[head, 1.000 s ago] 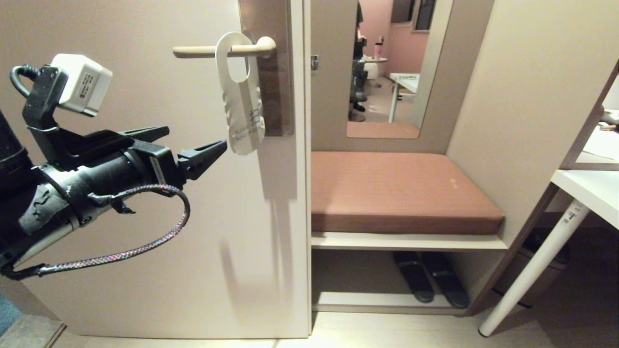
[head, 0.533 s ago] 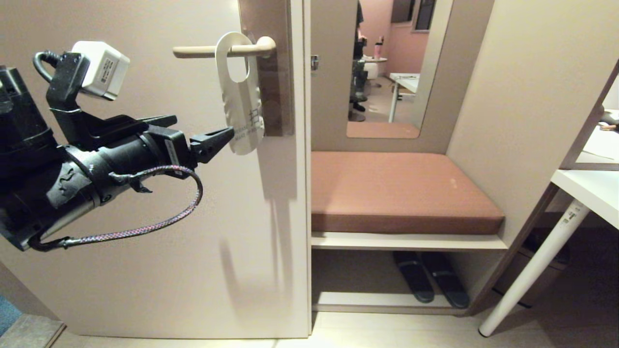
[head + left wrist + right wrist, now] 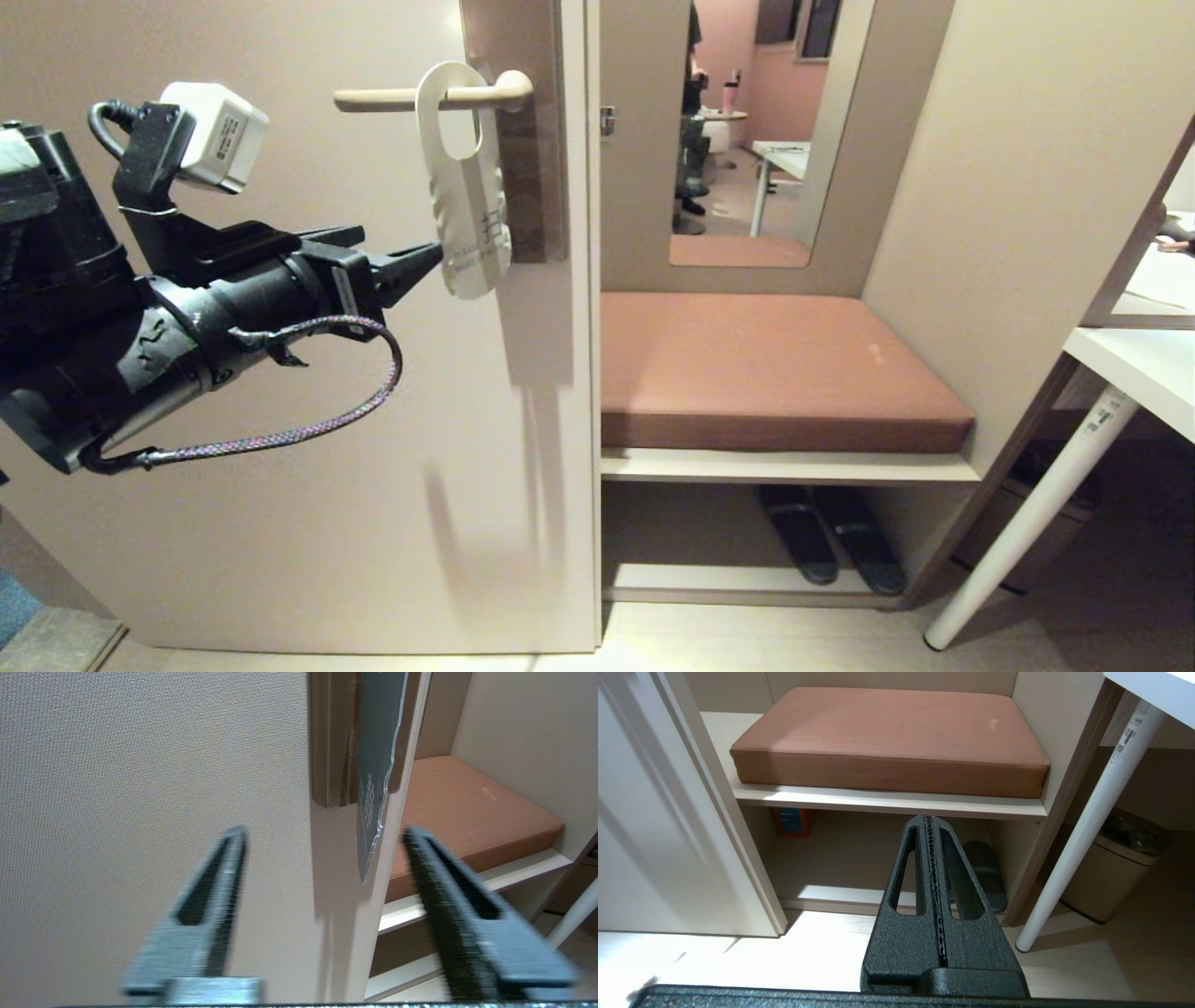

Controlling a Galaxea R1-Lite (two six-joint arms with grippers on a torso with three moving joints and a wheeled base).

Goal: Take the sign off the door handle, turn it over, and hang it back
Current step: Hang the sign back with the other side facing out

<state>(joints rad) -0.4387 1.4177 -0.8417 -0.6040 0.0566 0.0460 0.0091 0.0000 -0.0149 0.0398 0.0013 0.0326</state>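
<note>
The sign [image 3: 462, 187] hangs by its hole on the cream door handle [image 3: 411, 96] and shows a pale face with grey lettering in the head view. In the left wrist view the sign [image 3: 373, 765] is nearly edge-on, its blue-grey side facing the door, in front of the brown backplate [image 3: 331, 742]. My left gripper [image 3: 401, 243] reaches in level from the left. Its jaws are open, the fingertips just short of the sign's lower end, and neither touches it [image 3: 324, 833]. My right gripper [image 3: 928, 820] is shut and empty, well above the floor.
Right of the door edge, a bench with a brown cushion [image 3: 766, 364] has dark slippers [image 3: 831, 541] under it. A white table leg [image 3: 1027, 513] and a bin [image 3: 1111, 868] stand at the right. A person shows in the mirror [image 3: 695, 112] above the bench.
My left arm has moved a little, staying level, towards the sign's lower end. Its jaws have narrowed from wide open. The sign still hangs as before.
</note>
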